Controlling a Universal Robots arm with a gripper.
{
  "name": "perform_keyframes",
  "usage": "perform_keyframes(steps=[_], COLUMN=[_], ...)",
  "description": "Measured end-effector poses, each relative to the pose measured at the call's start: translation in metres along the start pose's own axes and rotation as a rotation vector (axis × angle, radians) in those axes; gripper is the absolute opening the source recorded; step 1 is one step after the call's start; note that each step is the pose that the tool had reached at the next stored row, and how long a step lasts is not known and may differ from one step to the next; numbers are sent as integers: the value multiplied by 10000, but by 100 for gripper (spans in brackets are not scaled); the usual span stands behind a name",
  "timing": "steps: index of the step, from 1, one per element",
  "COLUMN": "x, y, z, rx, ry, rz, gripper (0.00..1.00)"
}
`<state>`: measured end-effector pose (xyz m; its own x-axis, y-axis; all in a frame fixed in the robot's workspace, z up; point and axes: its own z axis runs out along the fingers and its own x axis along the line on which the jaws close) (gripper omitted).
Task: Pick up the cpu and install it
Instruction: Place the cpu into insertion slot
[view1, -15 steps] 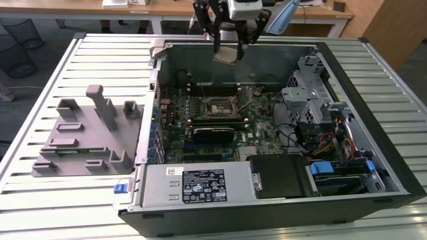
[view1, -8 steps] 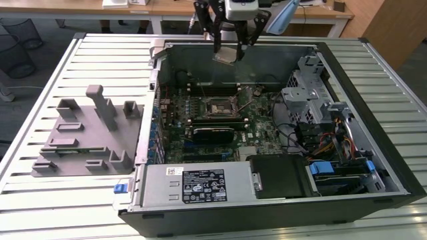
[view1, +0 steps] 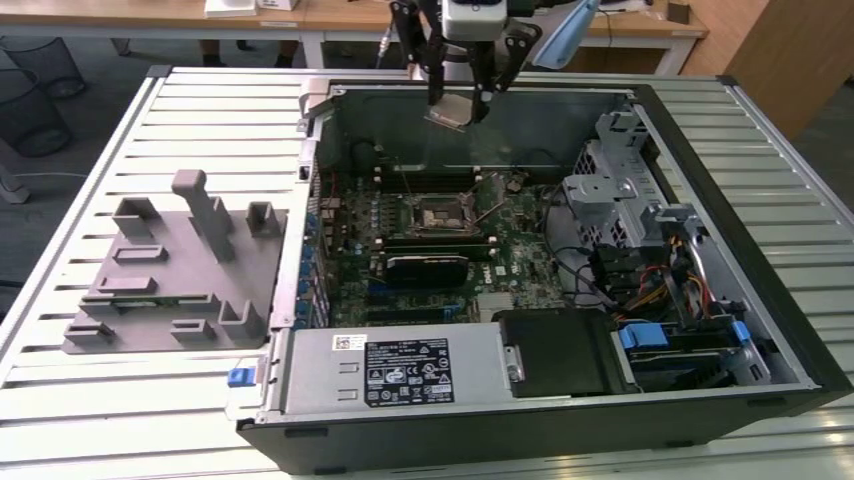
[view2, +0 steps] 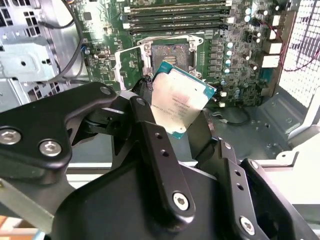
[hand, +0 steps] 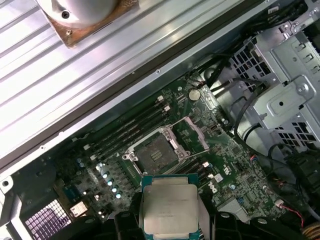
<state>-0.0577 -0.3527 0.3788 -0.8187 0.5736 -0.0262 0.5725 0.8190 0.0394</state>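
**CPU Held Aloft Over the Open Case**

The cpu (view1: 449, 113) is pinched by its opposite edges in the gripper (view1: 454, 104). The black fingers (view2: 150, 134) are pressed in on the green rim, and the silvery top is turned toward the cameras in both wrist views. The chip is held in the air, well above the socket (view1: 443, 215), and nothing else is touched by it.

In the exterior view it is seen tilted, high up by the far wall of the computer case (view1: 787, 250). From the gripper, then, the socket is found below and some way toward the near side of the case. The socket is shown open in the first wrist view, with its load plate (hand: 194, 132) swung up beside it and its dark bed judged to be empty. The chip's flat face is not yet level with that bed.

The grey fixture (view1: 174, 270) is seen on the counter (view1: 134, 400), well apart from the socket, outside the case.
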Motion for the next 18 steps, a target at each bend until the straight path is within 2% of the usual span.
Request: perform_keyframes(steps=[18], x=[4], y=[5], z=[9], rx=[52], ry=[-77], rz=[1953], gripper=[53])
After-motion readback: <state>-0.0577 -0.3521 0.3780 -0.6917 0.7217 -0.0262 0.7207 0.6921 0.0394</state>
